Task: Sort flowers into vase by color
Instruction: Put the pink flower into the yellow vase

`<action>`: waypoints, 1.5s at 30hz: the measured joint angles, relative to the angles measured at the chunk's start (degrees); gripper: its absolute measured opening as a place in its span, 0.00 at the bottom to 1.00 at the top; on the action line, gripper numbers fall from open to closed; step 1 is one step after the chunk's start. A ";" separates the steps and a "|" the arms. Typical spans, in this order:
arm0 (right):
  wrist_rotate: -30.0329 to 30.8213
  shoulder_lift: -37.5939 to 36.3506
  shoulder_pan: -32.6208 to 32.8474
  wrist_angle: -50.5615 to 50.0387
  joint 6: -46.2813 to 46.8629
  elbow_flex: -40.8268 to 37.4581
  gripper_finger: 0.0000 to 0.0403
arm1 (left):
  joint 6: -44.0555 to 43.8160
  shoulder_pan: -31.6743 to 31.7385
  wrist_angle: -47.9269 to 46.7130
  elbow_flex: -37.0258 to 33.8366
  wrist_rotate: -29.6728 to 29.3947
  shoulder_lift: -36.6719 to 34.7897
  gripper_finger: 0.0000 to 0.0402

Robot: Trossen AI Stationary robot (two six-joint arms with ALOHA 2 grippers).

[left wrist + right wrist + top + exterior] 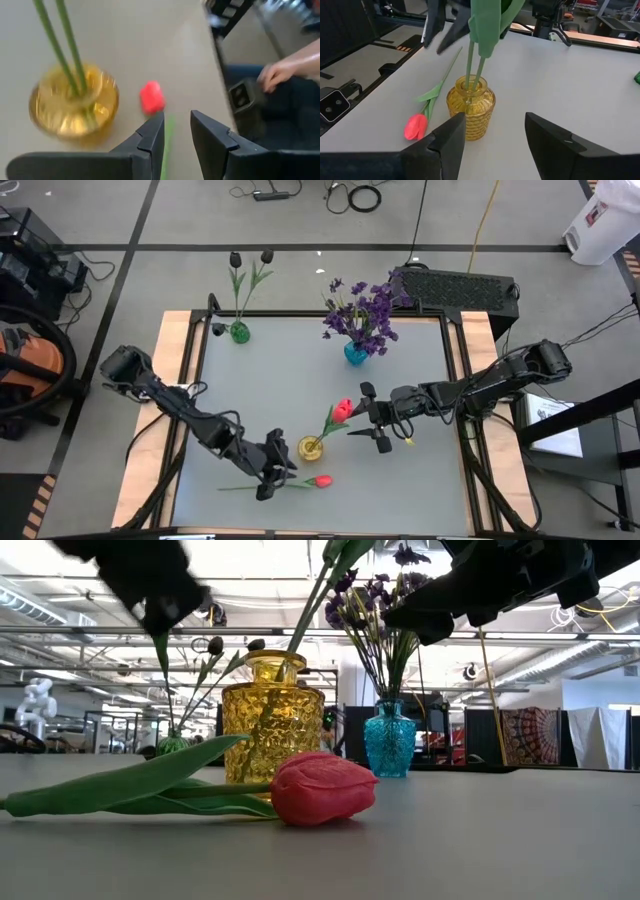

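A red-pink tulip [320, 480] lies flat on the grey table near its front edge, its stem [245, 487] running toward the left. My left gripper [270, 478] hovers over that stem, fingers open a little, and the stem [167, 145] shows in the gap below. Just behind stands a yellow glass vase [310, 448] holding two more red-pink tulips [343, 410]. My right gripper [495, 120] is open, level with the vase [470, 112] and to its right, touching nothing. Purple flowers [362, 310] stand in a blue vase [356, 353]. Near-black tulips [250, 258] stand in a green vase [240, 332].
The blue and green vases stand along the table's far edge. A wooden frame [180, 350] borders the table on the left and right. A person's hand [280, 70] shows beyond the table's edge in the left wrist view. Bare table lies between the vases.
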 joint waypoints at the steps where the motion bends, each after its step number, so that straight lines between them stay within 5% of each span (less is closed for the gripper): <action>1: 0.00 0.00 -0.01 0.00 0.00 0.00 0.49 | -0.44 -0.29 -0.87 0.00 0.00 0.58 0.25; 20: -0.02 0.00 0.00 0.02 0.00 0.00 0.49 | -9.62 -1.25 -0.95 0.00 4.20 14.70 0.25; 45: -0.02 0.00 -0.02 0.00 0.00 0.00 0.49 | -15.28 -2.42 -0.15 0.00 7.72 15.94 0.25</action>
